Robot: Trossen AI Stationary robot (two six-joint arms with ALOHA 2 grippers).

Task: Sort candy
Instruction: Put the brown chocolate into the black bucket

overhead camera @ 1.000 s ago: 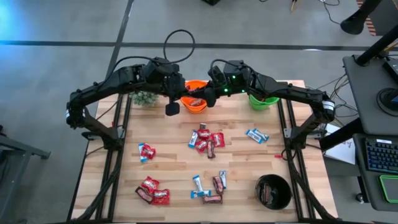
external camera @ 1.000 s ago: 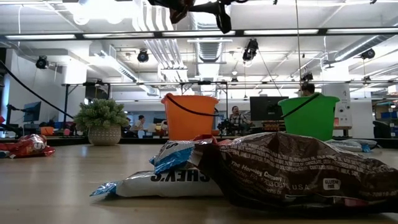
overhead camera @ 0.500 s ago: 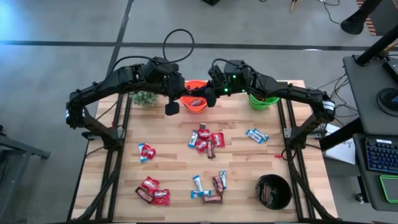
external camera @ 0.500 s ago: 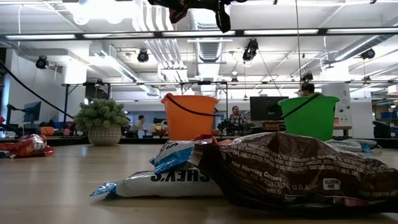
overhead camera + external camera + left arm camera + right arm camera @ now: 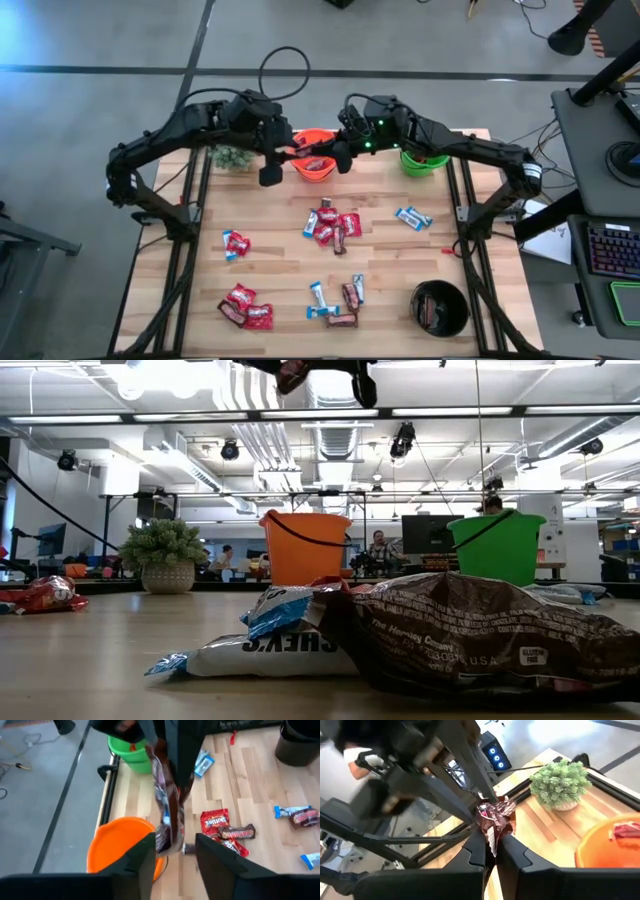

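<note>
Out past the left gripper (image 5: pixel 288 152), on its outer side: a small green plant (image 5: pixel 233 157) in a pot at the back of the counter (image 5: pixel 270 270); hangs high up in the air, this left gripper, with its fingers (image 5: pixel 145 865) apart and gripping nothing; just between those fingers, and held from the other side: a brown candy bar (image 5: pixel 167 815); right under both grippers: an orange bucket (image 5: pixel 305 550) with one red packet (image 5: pixel 315 163) lying inside.

Pinched tight on the brown candy bar, fingers squeezed together: the right gripper (image 5: pixel 322 155), tip to tip with the left one; out past the right gripper, on its outer side: a green bucket (image 5: pixel 425 162) at the back of the counter.

Low down on the counter, well apart from both grippers, all the other candy; nearer the left gripper's side: one red packet (image 5: pixel 235 243) with a blue-and-white one, and a little heap of red packets (image 5: pixel 245 308) at the front; under the middle of the two grippers: a mixed pile (image 5: pixel 330 225) of red, brown and blue-and-white sweets, and more bars (image 5: pixel 340 300) closer to the front; nearer the right gripper's side: two blue-and-white bars (image 5: pixel 412 216), and a black bucket (image 5: pixel 418 300) in the front corner.
</note>
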